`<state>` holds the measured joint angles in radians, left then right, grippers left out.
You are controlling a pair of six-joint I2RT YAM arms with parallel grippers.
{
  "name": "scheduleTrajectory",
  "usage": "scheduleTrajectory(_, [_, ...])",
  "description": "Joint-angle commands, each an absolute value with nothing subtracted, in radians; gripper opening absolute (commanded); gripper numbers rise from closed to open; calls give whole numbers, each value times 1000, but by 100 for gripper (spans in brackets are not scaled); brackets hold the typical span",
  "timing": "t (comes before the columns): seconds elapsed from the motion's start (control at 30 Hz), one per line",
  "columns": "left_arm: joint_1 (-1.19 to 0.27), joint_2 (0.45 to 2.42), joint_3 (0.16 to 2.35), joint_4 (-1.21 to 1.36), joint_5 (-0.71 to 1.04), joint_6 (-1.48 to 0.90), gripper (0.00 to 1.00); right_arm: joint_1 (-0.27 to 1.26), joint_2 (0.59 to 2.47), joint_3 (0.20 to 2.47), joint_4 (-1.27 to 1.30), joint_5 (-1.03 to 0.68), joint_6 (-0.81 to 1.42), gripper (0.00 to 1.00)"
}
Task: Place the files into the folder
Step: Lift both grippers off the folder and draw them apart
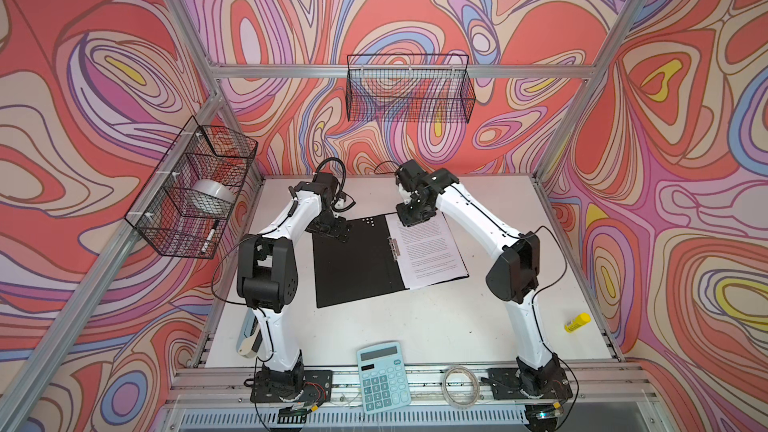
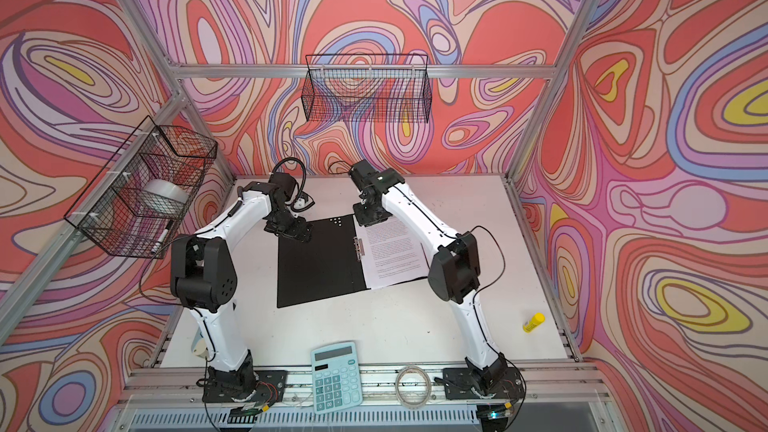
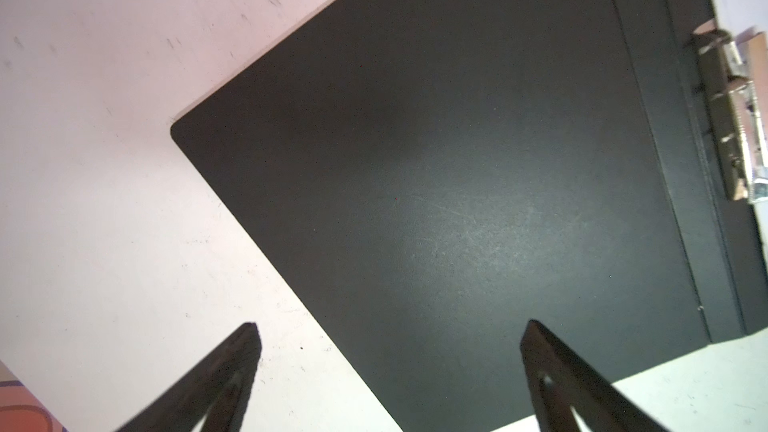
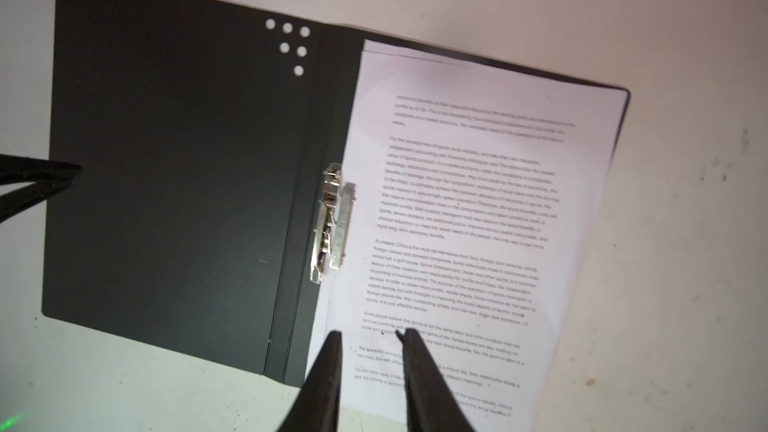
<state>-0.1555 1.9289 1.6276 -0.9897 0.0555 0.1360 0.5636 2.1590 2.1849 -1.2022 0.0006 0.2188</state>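
files: thin white printed paper sheets are lying flat inside open black flat folder, edge meeting its metal spine clip | handling: probably light, floppy, slippery; pinch a corner away from clip | left tool: hovering spread wide, well off clip | right tool: hovering narrowly parted near clip, gripping nothing

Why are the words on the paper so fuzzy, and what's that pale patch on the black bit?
Right wrist view: the files are softly blurred, so the print smears. Left wrist view: light glares off the folder as a pale sheen.
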Motion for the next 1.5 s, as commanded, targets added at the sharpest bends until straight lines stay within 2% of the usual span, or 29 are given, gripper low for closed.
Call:
scheduleTrajectory(0.0, [-124, 1896, 1615, -1035, 87, 90, 100, 460, 2079, 2035, -1058, -73, 311, 29])
scheduleTrajectory(0.3, [-32, 1894, 1499, -981, 176, -11, 100, 249, 1906, 1638, -831, -180, 409, 33])
scheduleTrajectory(0.53, [-28, 1906, 1465, -968, 170, -48, 100, 131, 1893, 1460, -702, -244, 461, 34])
scheduleTrajectory(0.93, [-15, 1874, 1420, -957, 195, -55, 100, 74, 1955, 1414, -636, -285, 461, 35])
scheduleTrajectory(1.13, [-12, 1829, 1370, -925, 188, -56, 100, 63, 1984, 1440, -641, -295, 447, 35])
scheduleTrajectory(1.47, [-8, 1859, 1356, -922, 182, -97, 100, 63, 2042, 1495, -657, -316, 404, 35])
